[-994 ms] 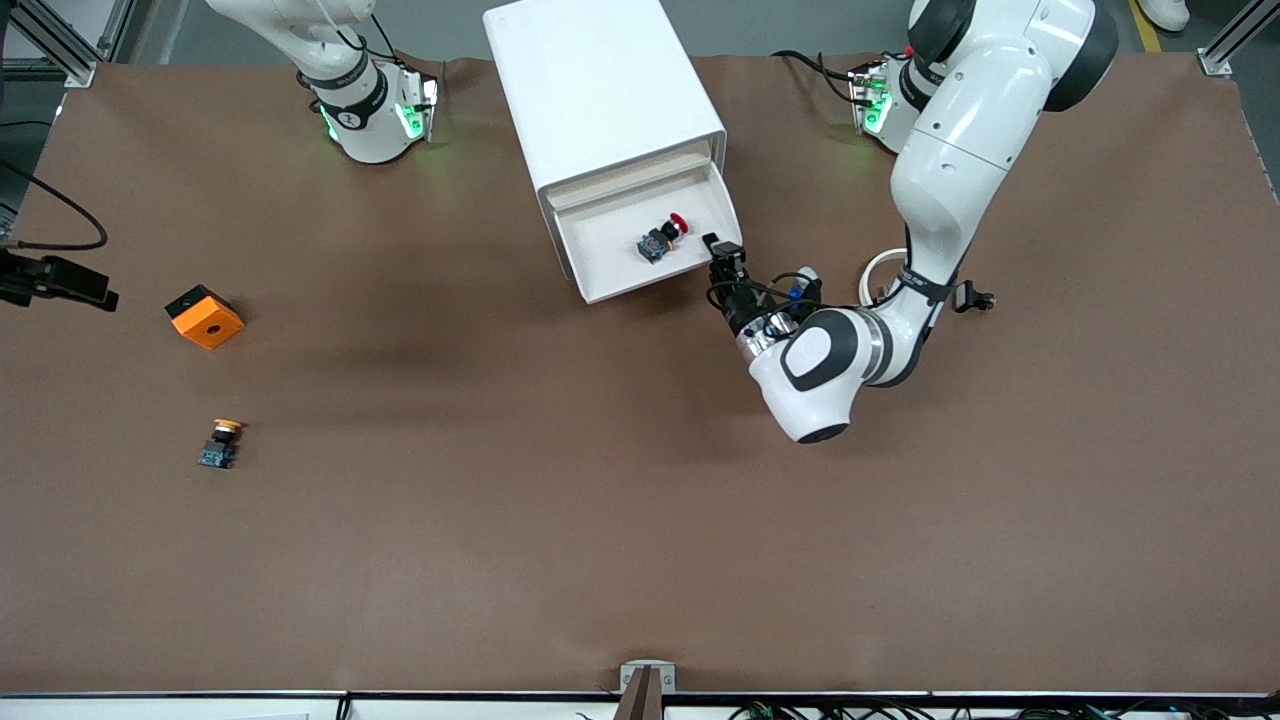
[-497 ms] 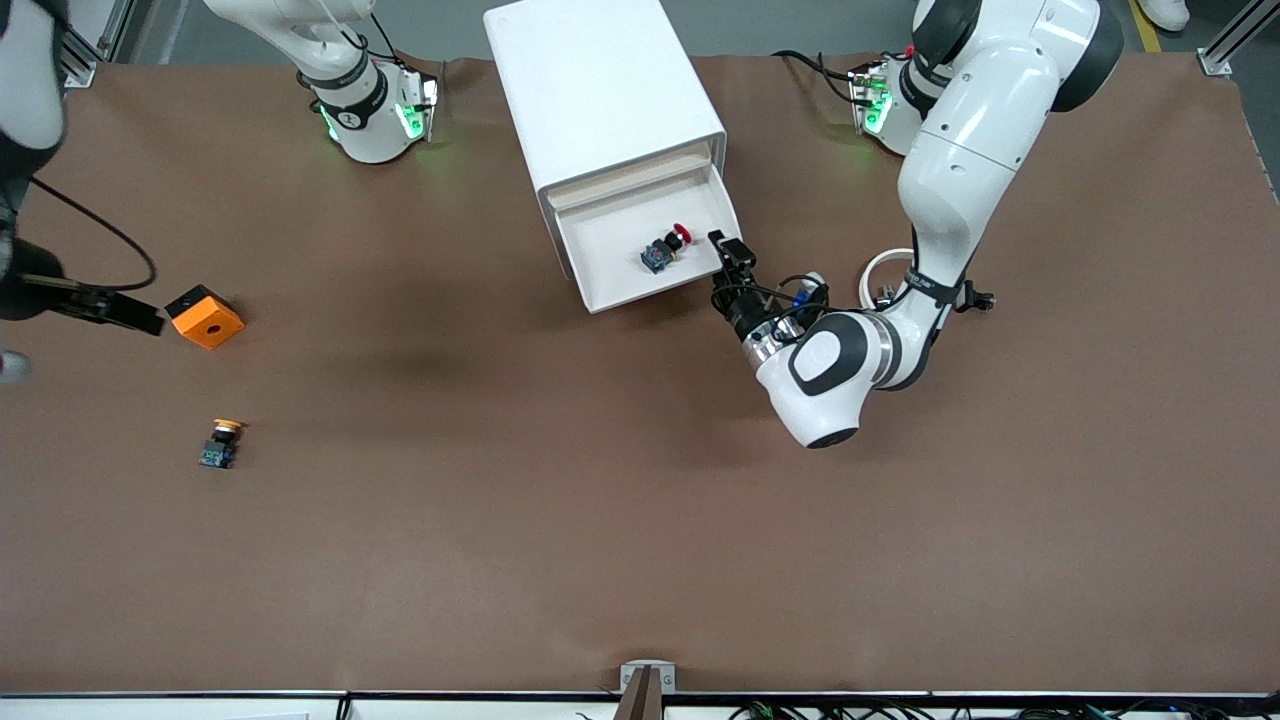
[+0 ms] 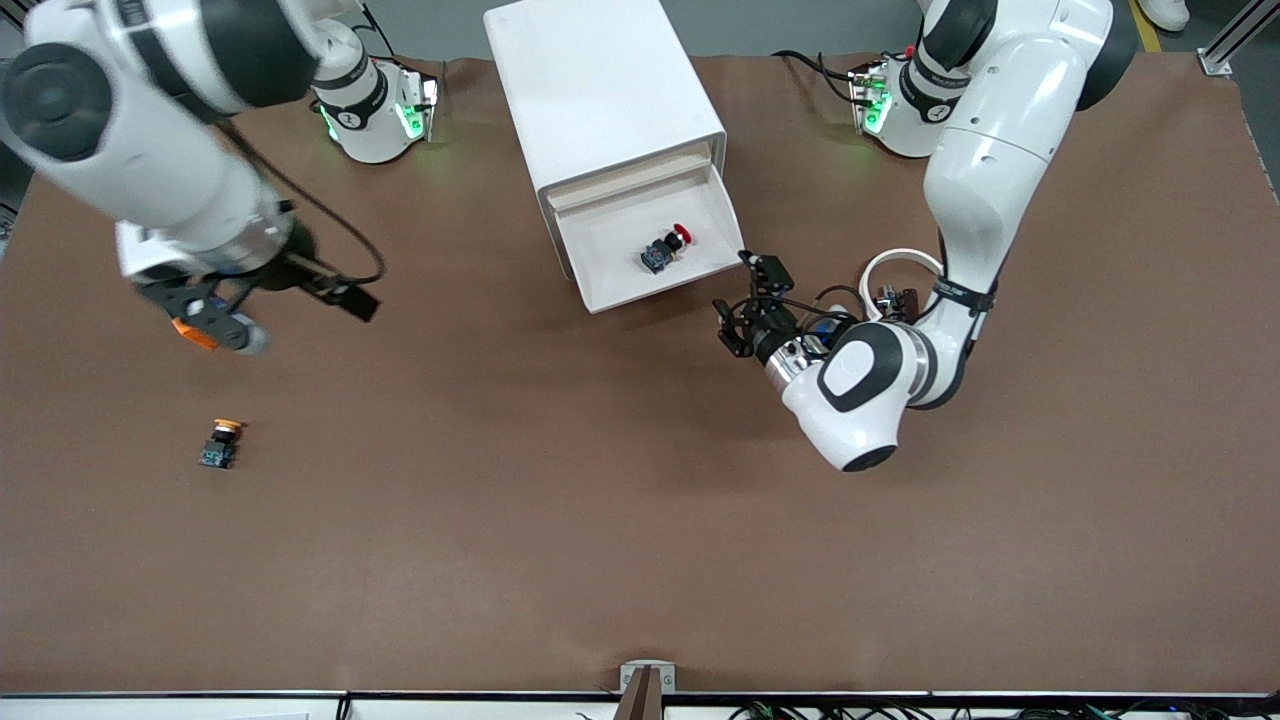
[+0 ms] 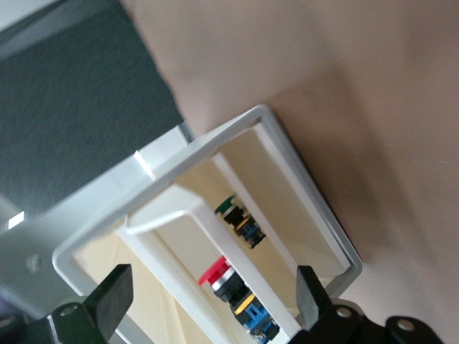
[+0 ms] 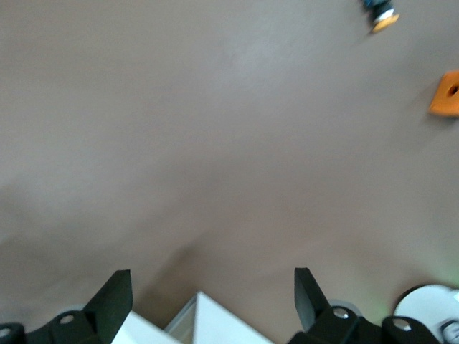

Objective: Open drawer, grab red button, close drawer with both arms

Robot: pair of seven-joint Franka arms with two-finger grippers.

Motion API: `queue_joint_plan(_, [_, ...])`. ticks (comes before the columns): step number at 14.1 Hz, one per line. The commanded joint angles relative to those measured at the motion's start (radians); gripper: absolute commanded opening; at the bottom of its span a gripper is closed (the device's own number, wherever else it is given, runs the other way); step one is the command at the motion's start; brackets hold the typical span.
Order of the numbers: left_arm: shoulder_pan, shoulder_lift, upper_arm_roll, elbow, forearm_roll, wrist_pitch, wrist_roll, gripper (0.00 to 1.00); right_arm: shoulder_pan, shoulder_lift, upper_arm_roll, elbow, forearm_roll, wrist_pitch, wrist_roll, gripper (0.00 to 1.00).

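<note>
The white drawer (image 3: pixel 600 290) stands pulled out of its cabinet (image 3: pixel 600 90). In it lies the button (image 3: pixel 665 247), with a red cap, black body and blue base, on its side. My left gripper (image 3: pixel 749 301) is open just off the drawer's front corner at the left arm's end and touches nothing. In the left wrist view the button (image 4: pixel 231 284) shows past the drawer's rim (image 4: pixel 301 183), in line with the open left gripper (image 4: pixel 213 271). My right gripper (image 3: pixel 275 305) hangs high over the table near the right arm's end. In its wrist view the right gripper (image 5: pixel 211 272) is open and empty.
An orange cube (image 3: pixel 190 333), also (image 5: pixel 446 93), sits partly hidden under the right hand. An orange-yellow capped button (image 3: pixel 222 443), also (image 5: pixel 380 14), lies nearer the front camera. A green-capped button (image 4: pixel 237 218) sits in the cabinet beneath the drawer. The cabinet's corner (image 5: pixel 215 326) shows below the right gripper.
The left gripper has opened and backed away from the drawer's front corner. The right arm has swung in from the table's end, over the orange cube.
</note>
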Motion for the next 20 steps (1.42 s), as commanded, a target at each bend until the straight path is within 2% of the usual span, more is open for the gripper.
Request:
queue_joint_plan(1, [0.030,-0.025,0.001,0.003,0.077,0.012,0.193,1.00,0.114,0.042,-0.017,0.004,0.065,0.033,0.144,1.00])
queue_joint_plan(2, [0.043,-0.027,-0.001,0.010,0.100,0.012,0.253,1.00,0.148,0.059,-0.016,-0.005,0.087,0.078,0.213,1.00])
queue_joint_plan(9, [0.172,-0.096,-0.001,0.089,0.284,0.052,0.745,1.00,0.381,0.198,-0.019,-0.022,0.080,0.326,0.560,1.00])
queue_joint_plan(14, [0.229,-0.151,0.001,0.090,0.453,0.129,1.103,1.00,0.464,0.290,-0.019,-0.016,0.027,0.363,0.613,1.00])
queue_joint_plan(20, [0.254,-0.196,0.001,0.090,0.463,0.435,1.117,1.00,0.510,0.350,-0.019,-0.019,0.018,0.390,0.657,1.00])
